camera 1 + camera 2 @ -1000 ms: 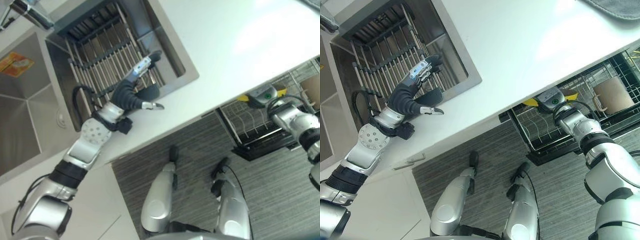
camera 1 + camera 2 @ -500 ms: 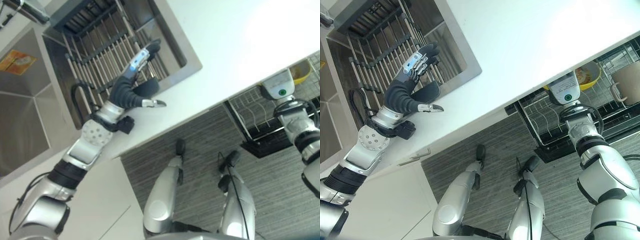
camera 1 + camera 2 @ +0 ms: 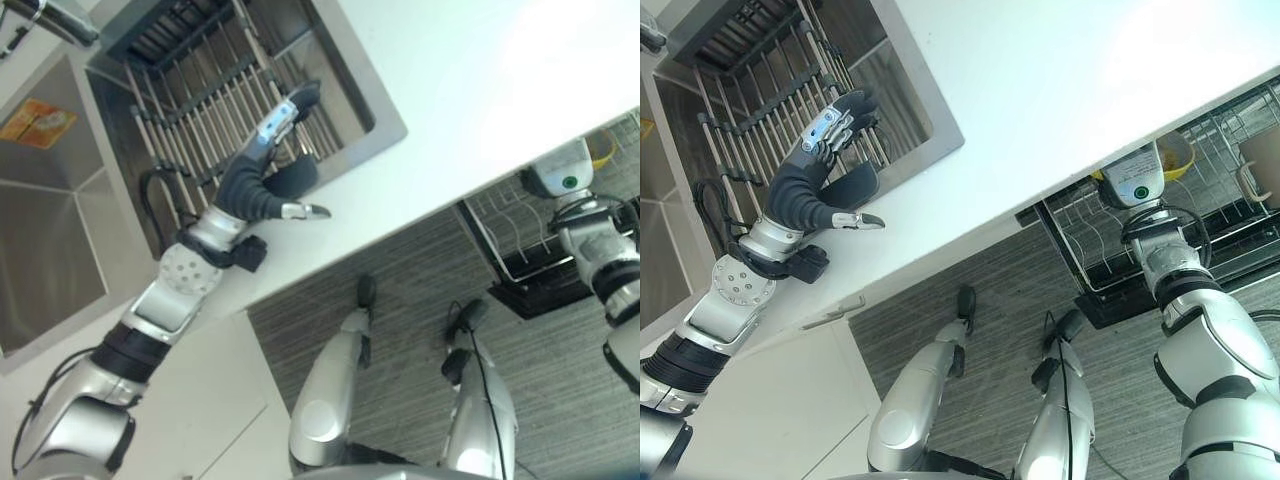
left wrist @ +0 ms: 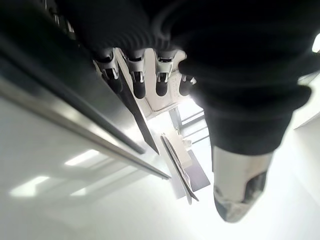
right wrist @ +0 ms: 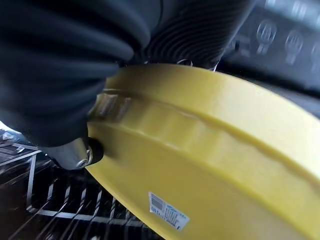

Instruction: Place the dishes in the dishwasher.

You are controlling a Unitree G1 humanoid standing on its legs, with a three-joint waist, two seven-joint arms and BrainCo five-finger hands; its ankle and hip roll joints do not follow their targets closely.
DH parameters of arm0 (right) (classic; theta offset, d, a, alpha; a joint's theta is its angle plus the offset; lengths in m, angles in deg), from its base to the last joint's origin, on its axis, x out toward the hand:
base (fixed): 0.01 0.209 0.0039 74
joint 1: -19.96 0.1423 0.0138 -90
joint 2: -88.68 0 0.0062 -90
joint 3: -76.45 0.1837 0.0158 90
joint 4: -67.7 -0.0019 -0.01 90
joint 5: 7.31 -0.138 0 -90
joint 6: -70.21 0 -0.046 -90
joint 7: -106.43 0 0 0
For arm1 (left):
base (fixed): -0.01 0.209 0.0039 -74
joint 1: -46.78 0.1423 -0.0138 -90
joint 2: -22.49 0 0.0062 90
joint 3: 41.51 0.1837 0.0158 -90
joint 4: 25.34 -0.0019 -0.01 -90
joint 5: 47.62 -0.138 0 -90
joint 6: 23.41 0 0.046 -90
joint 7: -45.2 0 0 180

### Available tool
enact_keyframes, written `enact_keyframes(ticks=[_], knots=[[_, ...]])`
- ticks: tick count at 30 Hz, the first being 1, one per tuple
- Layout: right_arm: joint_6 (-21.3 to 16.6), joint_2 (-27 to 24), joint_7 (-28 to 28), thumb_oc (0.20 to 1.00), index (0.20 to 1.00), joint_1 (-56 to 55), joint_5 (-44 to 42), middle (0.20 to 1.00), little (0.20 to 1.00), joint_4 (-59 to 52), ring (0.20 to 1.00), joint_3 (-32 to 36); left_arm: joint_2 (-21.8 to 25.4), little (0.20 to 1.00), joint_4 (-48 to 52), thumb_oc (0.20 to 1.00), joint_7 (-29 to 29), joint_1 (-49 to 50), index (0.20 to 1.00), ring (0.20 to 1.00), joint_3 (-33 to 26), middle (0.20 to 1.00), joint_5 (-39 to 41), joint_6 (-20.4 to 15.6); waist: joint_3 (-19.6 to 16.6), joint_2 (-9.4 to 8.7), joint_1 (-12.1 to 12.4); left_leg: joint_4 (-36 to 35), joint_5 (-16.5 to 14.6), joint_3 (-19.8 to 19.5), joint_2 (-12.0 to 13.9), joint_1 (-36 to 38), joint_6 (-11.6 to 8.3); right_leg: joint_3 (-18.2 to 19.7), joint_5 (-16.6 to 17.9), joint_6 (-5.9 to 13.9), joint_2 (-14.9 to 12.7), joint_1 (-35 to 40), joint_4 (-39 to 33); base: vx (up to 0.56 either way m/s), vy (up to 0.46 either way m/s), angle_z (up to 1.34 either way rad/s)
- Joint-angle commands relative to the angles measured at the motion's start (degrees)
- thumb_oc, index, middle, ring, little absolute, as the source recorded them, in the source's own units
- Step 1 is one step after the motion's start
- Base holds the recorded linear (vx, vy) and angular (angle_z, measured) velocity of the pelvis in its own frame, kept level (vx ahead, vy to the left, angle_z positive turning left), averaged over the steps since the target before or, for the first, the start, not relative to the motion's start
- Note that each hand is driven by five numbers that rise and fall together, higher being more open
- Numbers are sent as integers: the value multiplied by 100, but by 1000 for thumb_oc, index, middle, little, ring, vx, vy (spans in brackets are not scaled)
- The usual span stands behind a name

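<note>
Yellow bowl (image 5: pixel 210 150) in right hand (image 5: pixel 80 150) — above dishwasher rack (image 3: pixel 1110 255).

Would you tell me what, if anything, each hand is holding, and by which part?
The right hand grips a yellow bowl at its rim; the left hand, fingers straight over the sink rack, holds nothing.

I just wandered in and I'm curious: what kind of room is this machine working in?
Most likely a home-style kitchen. There is a steel sink set in a white counter, and a pulled-out dishwasher rack below it, where the right robot hand holds a yellow bowl.
</note>
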Motion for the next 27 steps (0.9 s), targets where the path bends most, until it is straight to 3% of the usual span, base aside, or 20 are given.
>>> enact_keyframes(ticks=[1,6,8,14,16,18,21,25,26,27], knots=[[-436,77,435,200,200,1375,-614,200,200,87,200,-246,36,1000,16,1000,25,26,1000,1000,208,1000,47,-108,17,-59,313,39,-343,170,-201,-271,86,168,-447,625,-141,39,294,-1,-39,2],[-824,167,1744,200,200,1411,-1353,200,200,116,200,-292,-40,1000,31,1000,133,54,1000,1000,166,1000,-34,-66,17,-100,355,-15,-288,154,-160,-291,64,120,-433,638,-155,23,310,7,-8,0],[-731,223,2227,200,200,1425,-1770,200,200,173,200,-242,-42,1000,51,1000,207,27,1000,1000,161,1000,-14,-23,17,-112,375,-69,-262,130,-158,-254,56,99,-418,651,-158,52,300,39,-40,3],[-257,425,2793,200,200,1424,-2888,200,200,277,200,158,-130,1000,52,1000,225,-72,1000,1000,157,1000,-34,88,17,-101,355,-155,-223,147,-147,-201,41,112,-378,658,-149,87,236,10,-7,1],[-199,462,2974,200,200,1431,-2819,200,200,305,200,365,-149,1000,71,1000,224,-93,1000,1000,156,1000,-25,135,17,-83,345,-153,-225,147,-152,-196,39,125,-378,654,-154,83,252,0,0,0],[146,513,3359,200,200,1369,-3294,200,200,360,200,582,-214,1000,106,1000,244,-84,1000,1000,107,1000,-54,210,17,-58,321,-158,-220,150,-148,-180,29,151,-379,657,-159,74,267,52,38,2],[304,593,3705,200,200,1195,-3303,200,200,449,200,818,-318,1000,148,1000,228,-62,1000,1000,69,1000,-98,299,17,-25,294,-175,-214,173,-146,-179,30,188,-381,654,-170,36,281,51,42,1],[418,685,3731,200,200,1126,-3243,200,200,571,200,902,-365,1000,154,1000,229,-86,1000,1000,97,1000,-129,350,17,1,287,-176,-208,179,-143,-172,31,216,-372,645,-184,14,316,31,9,0],[421,685,3731,285,285,1126,-3242,285,285,570,285,902,-365,1000,153,1000,228,-87,1000,1000,98,1000,-130,350,17,0,287,-176,-209,179,-143,-173,31,216,-372,645,-184,13,317,0,0,0],[538,710,3695,551,551,1100,-3201,551,551,586,551,906,-396,1000,158,1000,219,-82,1000,1000,104,1000,-149,353,17,8,286,-171,-207,178,-147,-187,30,222,-368,645,-190,-3,321,0,0,0]])
